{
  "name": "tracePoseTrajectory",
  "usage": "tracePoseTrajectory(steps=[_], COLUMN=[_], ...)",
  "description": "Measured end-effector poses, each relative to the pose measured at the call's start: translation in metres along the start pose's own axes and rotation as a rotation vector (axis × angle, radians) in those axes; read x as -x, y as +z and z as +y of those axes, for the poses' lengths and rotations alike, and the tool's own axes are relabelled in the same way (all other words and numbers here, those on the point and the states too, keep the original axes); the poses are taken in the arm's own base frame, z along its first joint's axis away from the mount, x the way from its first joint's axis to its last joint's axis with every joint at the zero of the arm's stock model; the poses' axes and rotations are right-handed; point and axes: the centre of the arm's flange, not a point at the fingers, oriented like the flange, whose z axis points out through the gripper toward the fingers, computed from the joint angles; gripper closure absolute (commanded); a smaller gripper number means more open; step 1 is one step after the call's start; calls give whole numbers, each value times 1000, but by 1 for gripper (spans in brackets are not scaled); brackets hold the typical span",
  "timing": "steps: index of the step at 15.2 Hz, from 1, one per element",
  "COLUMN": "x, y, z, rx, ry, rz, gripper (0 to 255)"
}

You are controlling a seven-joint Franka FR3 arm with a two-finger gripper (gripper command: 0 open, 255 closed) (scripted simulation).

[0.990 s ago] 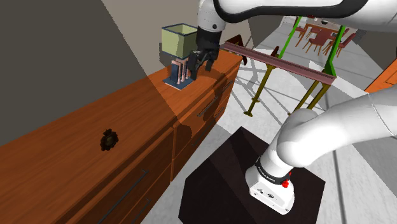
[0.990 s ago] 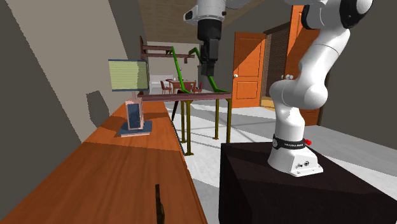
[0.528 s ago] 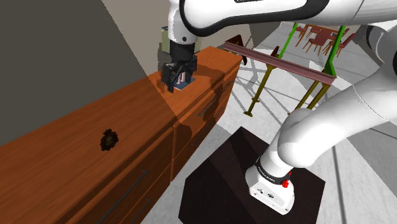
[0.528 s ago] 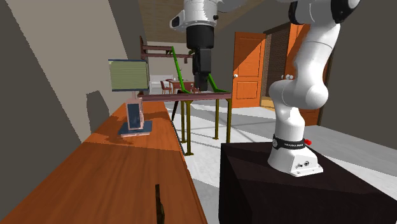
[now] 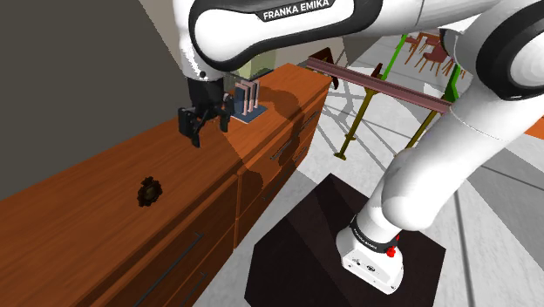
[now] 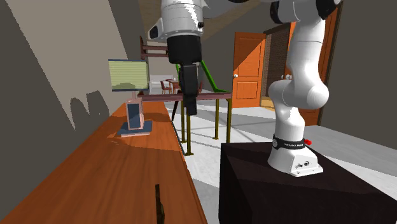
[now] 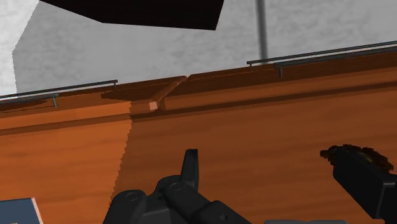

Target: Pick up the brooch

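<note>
The pincer (image 5: pixel 207 129) hangs above the wooden dresser (image 5: pixel 87 205), pointing down, its two black fingers (image 5: pixel 188 129) spread apart with nothing between them. In the wrist view the pincer (image 7: pixel 261 156) has only the bare dresser top and front edge showing in the gap between its fingers. A dark ragged shape beside the right fingertip may be the brooch, but that cannot be told for sure. In the second exterior view the pincer (image 6: pixel 189 109) is seen edge-on, hanging over the dresser's edge.

Just beyond the pincer, to the shoulder view's right and farther along the top, a small rack (image 5: pixel 247 98) stands upright on a blue base. Behind it is a lamp (image 6: pixel 128 75) with a pale green shade.

The brooch (image 5: pixel 150 191), dark and round with a scalloped edge, stands upright on its edge on the dresser top. It is well apart from the pincer, toward the shoulder view's lower left and nearer the camera. In the second exterior view the brooch (image 6: pixel 158 202) appears as a thin dark sliver near the dresser's front edge.

Drawer handles (image 7: pixel 318 54) run along the dresser front. The arm's base sits on the black stand (image 5: pixel 314 253) on the floor beside the dresser. Farther off are a long table (image 5: pixel 384 87) with green legs and an orange door (image 6: pixel 249 70).
</note>
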Motion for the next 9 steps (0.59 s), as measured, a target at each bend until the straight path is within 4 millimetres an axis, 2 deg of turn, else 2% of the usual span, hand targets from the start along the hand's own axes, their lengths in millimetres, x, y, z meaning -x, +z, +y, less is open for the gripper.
tracePoseTrajectory(steps=[9], x=[-59], y=[46], z=[-98], rx=[-22], ry=[-3], rz=[-65], gripper=[0])
